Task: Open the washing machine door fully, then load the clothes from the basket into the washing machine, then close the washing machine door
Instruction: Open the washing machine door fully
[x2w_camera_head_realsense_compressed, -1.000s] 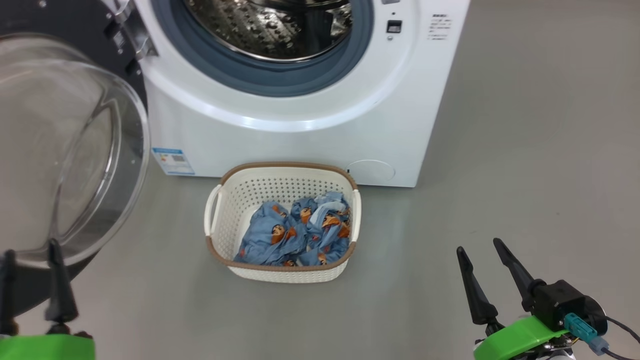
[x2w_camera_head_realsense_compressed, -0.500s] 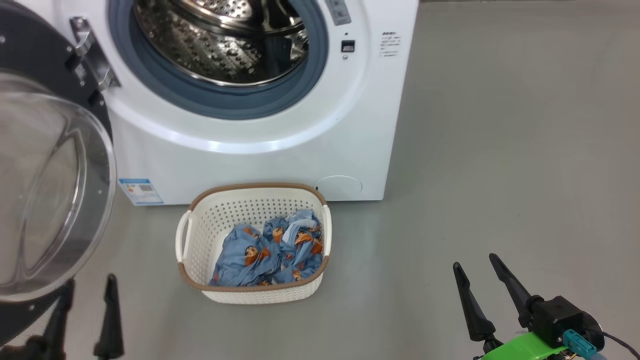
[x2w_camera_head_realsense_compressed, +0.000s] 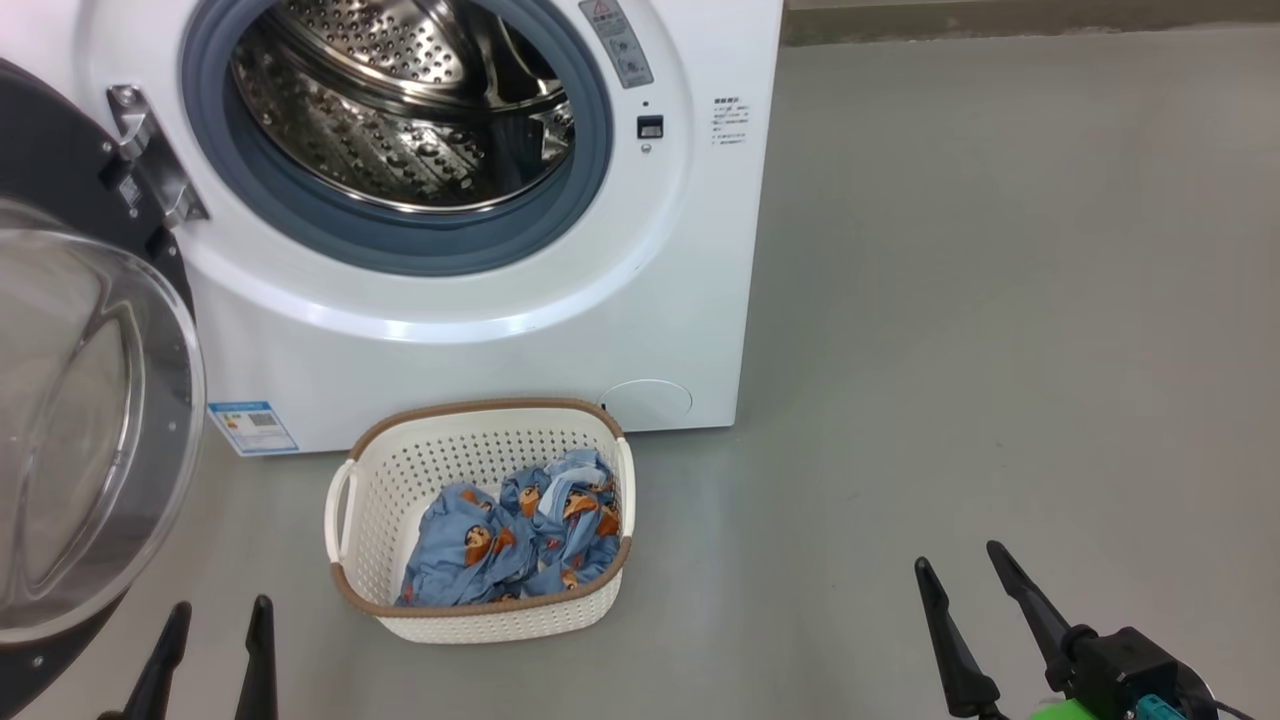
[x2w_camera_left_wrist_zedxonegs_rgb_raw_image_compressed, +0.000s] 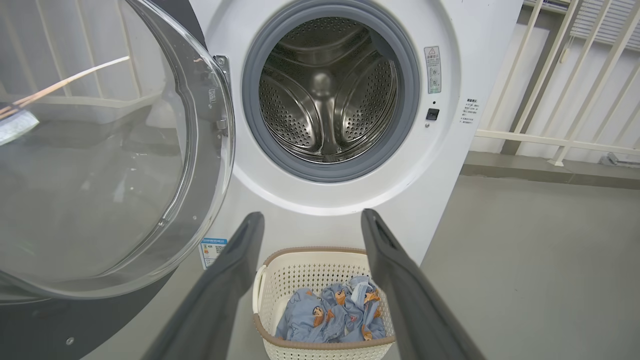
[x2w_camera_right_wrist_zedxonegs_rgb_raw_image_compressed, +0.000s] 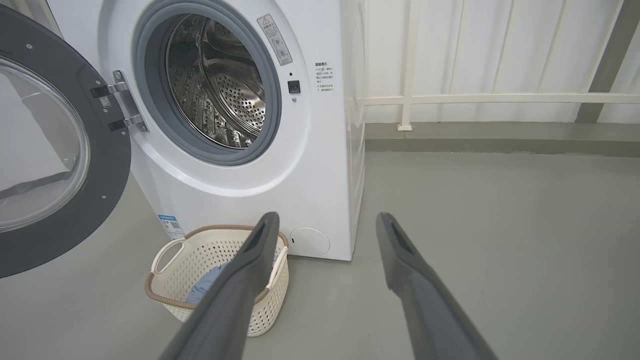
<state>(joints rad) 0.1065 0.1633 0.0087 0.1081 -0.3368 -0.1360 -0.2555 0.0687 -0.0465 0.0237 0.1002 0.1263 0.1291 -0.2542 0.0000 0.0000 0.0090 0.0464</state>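
- The washing machine door (x2w_camera_head_realsense_compressed: 90, 440) is swung wide open on its metal hinge (x2w_camera_head_realsense_compressed: 150, 160) at the left side of the washing machine (x2w_camera_head_realsense_compressed: 480, 350). Its dark grey inner side and clear glass bowl are turned toward the robot.
- The perforated steel drum (x2w_camera_head_realsense_compressed: 400, 110) is exposed inside the grey rubber seal (x2w_camera_head_realsense_compressed: 420, 245).
- The basket (x2w_camera_head_realsense_compressed: 480, 622) is set on the grey floor (x2w_camera_head_realsense_compressed: 1000, 350), just in front of the machine's lower front. It is placed between the blue sticker (x2w_camera_head_realsense_compressed: 252, 427) and the round cover (x2w_camera_head_realsense_compressed: 648, 400) near the lower right corner.
- The clothes (x2w_camera_head_realsense_compressed: 520, 540) are heaped inside the basket, toward its right side, and a part of the left inner wall is left bare.
- The left gripper (x2w_camera_head_realsense_compressed: 221, 606) is seen at the lower left of the head view, near the door's lower edge and left of the basket. Its fingers are spread apart and nothing is held between them.
- In the left wrist view, the basket is framed between those two fingers.
- The right gripper (x2w_camera_head_realsense_compressed: 957, 557) is held over bare floor at the lower right, well apart from the basket. Its fingers are likewise spread and empty.
- A pale railing (x2w_camera_right_wrist_zedxonegs_rgb_raw_image_compressed: 500, 98) is seen behind the machine in the right wrist view.
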